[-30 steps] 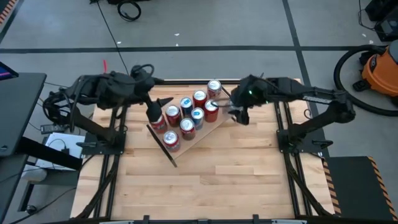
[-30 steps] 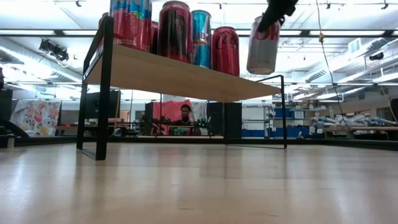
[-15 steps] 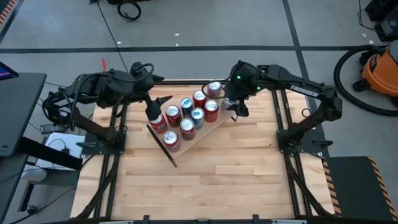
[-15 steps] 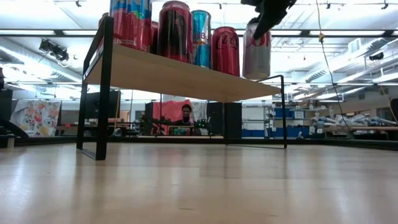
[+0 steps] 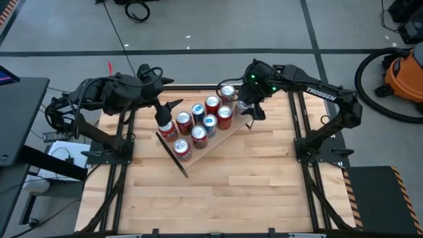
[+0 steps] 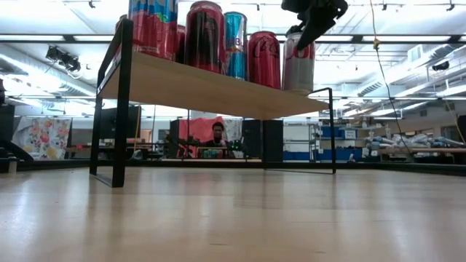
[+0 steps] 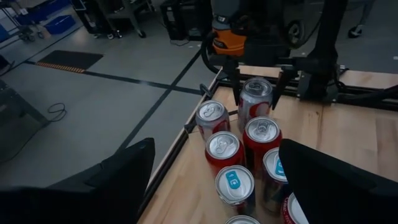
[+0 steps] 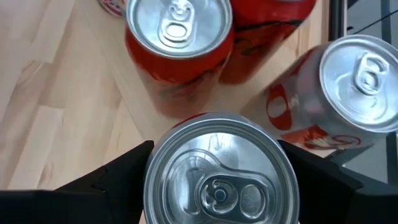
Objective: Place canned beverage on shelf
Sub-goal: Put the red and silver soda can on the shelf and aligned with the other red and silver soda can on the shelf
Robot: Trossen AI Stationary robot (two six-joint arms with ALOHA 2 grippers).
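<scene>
The shelf (image 5: 215,140) stands slantwise on the table's far half and carries several red, blue and silver cans, which stand upright on their bases. My right gripper (image 5: 246,109) is over the shelf's far right end, shut on a silver can (image 6: 298,64) with red lettering. In the high view the gripper partly hides that can. In the right wrist view its top (image 8: 217,180) sits between the fingers. Another silver can (image 8: 357,81) and a red can (image 8: 180,43) stand close by. My left gripper (image 5: 162,120) hangs open above the shelf's left end, holding nothing. My right gripper pinches the silver can's side wall just under the top rim (image 7: 245,102), one finger (image 8: 121,177) on each side. The fingers slant down from above. The can stands upright with its base at the board's right end (image 6: 298,92); whether it rests there I cannot tell.
Bare tabletop (image 5: 218,198) lies on the near side of the shelf. Black frame rails (image 5: 310,165) run along both table sides. An orange vacuum (image 5: 403,73) stands on the floor at the far right. A person (image 6: 216,135) shows in the room behind.
My right gripper has carried the silver can toward the table's far left, in over the shelf's right end, and has rolled at the wrist. The can hung tilted beside the shelf's end before. It now stands upright next to the red can, lower, at the board.
</scene>
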